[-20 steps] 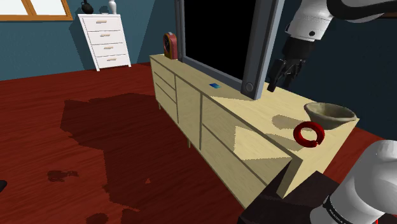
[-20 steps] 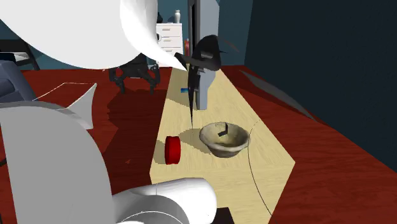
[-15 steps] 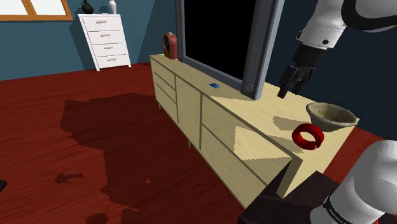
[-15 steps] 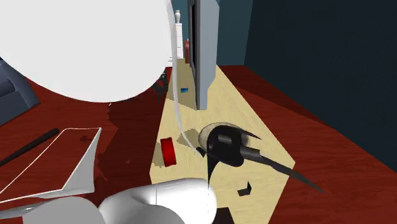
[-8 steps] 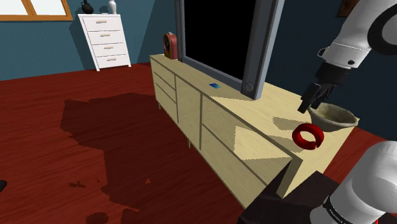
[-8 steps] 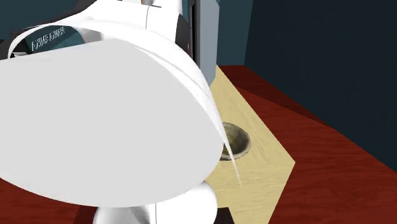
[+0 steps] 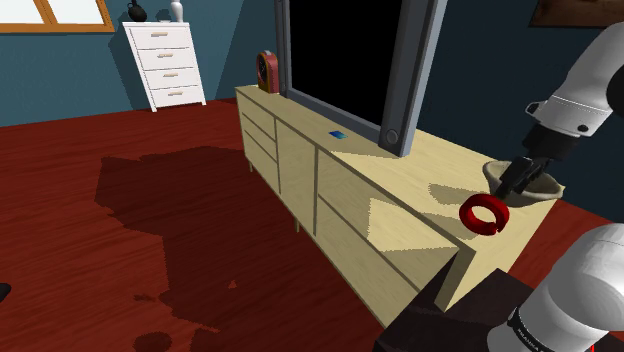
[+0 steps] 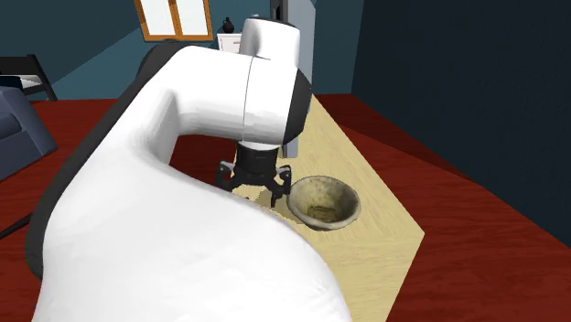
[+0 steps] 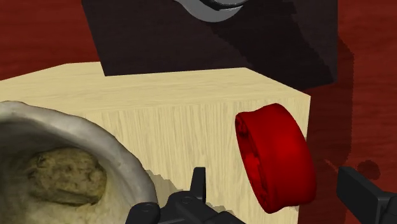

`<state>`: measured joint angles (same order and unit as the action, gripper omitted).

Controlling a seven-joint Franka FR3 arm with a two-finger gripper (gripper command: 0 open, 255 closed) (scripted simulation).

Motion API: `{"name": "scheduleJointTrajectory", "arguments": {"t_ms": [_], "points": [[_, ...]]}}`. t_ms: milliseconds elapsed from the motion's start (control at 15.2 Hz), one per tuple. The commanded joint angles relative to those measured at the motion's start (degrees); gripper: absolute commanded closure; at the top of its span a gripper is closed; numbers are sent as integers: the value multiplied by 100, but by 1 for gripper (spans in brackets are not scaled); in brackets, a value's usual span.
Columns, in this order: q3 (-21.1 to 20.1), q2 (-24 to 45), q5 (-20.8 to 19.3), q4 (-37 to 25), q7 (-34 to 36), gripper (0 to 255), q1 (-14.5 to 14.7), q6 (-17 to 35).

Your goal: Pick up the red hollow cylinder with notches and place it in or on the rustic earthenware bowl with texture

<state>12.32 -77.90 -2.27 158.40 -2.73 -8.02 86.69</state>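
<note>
Ring: The red ring (image 9: 277, 156) stands on its edge at a corner of the counter (image 9: 165, 102). It is near the bowl (image 9: 95, 149) but does not touch it.
Feel: I think it is hard and light. Its round outside looks smooth, so it may slip or roll. I don't think it will bend or break.
Where to grab: I would pinch its two flat sides, one finger on each. The round part would slide out of my grip.
Claw: My claw (image 9: 283, 191) is open, with its two fingers far apart. It holds nothing.
Ring and claw: The ring sits in line with the gap between my fingers, a little ahead of the tips. No finger touches it. In the shoulder view my claw hangs by the bowl, just above the ring.
Watch out: The ring is right by the counter's edge. I think a bump could roll it off.
</note>
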Motion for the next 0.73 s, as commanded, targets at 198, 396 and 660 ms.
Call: {"name": "scheduleJointTrajectory", "arguments": {"t_ms": [198, 396, 660], "points": [[29, -188, -32, 450, -10, 0, -51, 255], [34, -232, -39, 586, -10, 0, -63, 346], [34, -232, -39, 586, -10, 0, -64, 346]]}}
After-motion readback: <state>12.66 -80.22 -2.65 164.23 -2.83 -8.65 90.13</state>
